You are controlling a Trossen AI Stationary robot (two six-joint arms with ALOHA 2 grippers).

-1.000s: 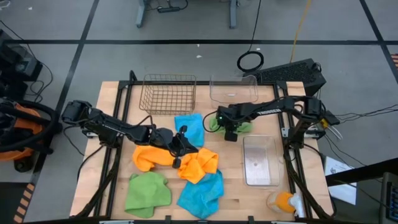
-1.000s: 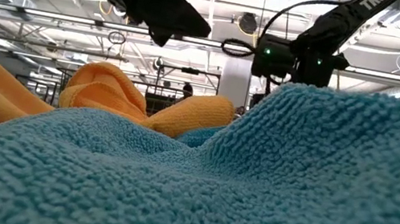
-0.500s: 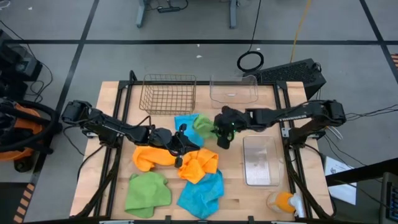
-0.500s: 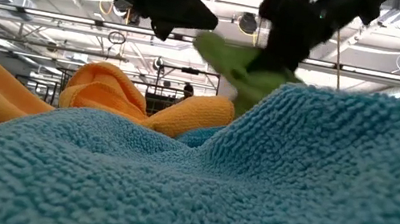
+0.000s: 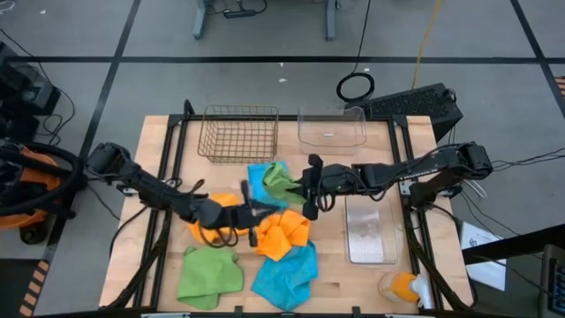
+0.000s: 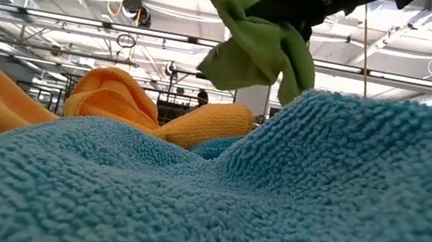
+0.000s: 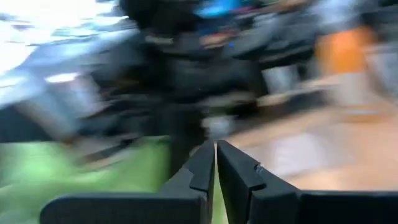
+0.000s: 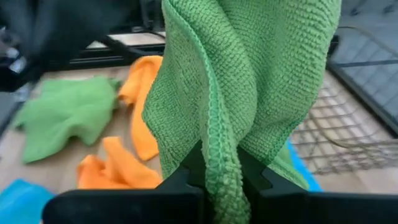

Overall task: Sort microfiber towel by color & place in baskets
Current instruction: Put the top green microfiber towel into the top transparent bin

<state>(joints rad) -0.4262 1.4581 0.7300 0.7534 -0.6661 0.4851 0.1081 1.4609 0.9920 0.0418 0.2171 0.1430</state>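
My right gripper point(image 5: 309, 188) is shut on a green towel point(image 5: 281, 181) above the middle of the table, over a blue towel point(image 5: 263, 177). The green towel also shows in the low view point(image 6: 255, 44) and in the right wrist view point(image 8: 249, 81). My left gripper point(image 5: 258, 210) is shut and empty over the orange towels point(image 5: 282, 234) point(image 5: 207, 223); its fingers show closed in the left wrist view point(image 7: 215, 167). A second green towel point(image 5: 210, 272) and a second blue towel point(image 5: 287, 274) lie flat near the near edge. My right gripper pinches a bunched fold of the green towel point(image 8: 222, 163) between its two fingers, several layers thick. The fingers lie about level and come from the table's right. The towel hangs slack from them point(image 6: 249, 56), lifted clear of the towels below.
A wire basket point(image 5: 240, 132) and a clear bin point(image 5: 332, 126) stand at the far edge. A second clear bin point(image 5: 369, 228) lies at the right. A small orange thing point(image 5: 402, 284) sits at the near right corner.
My right gripper has taken the green towel off the table near the right-hand bin, lifted it clear and carried it toward the table's left, over the blue towel. My left arm has risen, its gripper staying over the orange towels.
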